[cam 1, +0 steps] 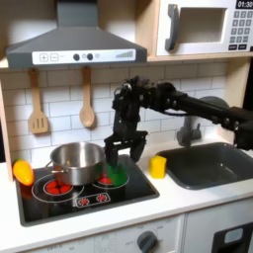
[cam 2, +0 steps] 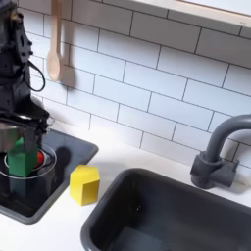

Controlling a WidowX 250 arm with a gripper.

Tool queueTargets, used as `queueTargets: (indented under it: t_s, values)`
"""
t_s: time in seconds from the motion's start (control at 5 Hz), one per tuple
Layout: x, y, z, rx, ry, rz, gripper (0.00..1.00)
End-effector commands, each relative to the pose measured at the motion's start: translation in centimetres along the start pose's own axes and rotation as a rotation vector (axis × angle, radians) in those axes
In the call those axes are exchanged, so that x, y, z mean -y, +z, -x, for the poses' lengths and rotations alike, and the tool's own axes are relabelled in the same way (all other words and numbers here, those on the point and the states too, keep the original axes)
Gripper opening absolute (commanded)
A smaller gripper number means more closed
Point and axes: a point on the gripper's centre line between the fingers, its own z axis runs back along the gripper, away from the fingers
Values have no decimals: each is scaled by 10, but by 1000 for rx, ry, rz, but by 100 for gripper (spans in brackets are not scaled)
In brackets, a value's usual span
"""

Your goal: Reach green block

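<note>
The green block (cam 1: 116, 177) is a small bright green prism on the right burner of the black toy stove (cam 1: 59, 198). My black gripper (cam 1: 124, 155) hangs just above it, open, with one finger to each side and nothing held. In the second exterior view the gripper (cam 2: 24, 139) is at the left edge, with the green block (cam 2: 21, 158) right below it on the stove (cam 2: 69, 147). Part of the block is hidden behind the fingers.
A steel pot (cam 1: 77, 161) stands at the back of the stove, between the burners, close to the gripper. A yellow block (cam 1: 157, 165) (cam 2: 84, 183) lies between the stove and the sink (cam 1: 212, 166) (cam 2: 167, 211). An orange-yellow toy (cam 1: 23, 172) sits far left. Wooden utensils (cam 1: 87, 104) hang on the wall.
</note>
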Motion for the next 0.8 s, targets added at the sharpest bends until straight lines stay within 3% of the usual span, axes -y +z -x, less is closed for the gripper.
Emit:
queueTargets:
  t_s: [0.0,0.6]
  values:
    - [2,-11,-6,-7,8,-1,100]
    - [0,-29,-10,-38,26,-14,100]
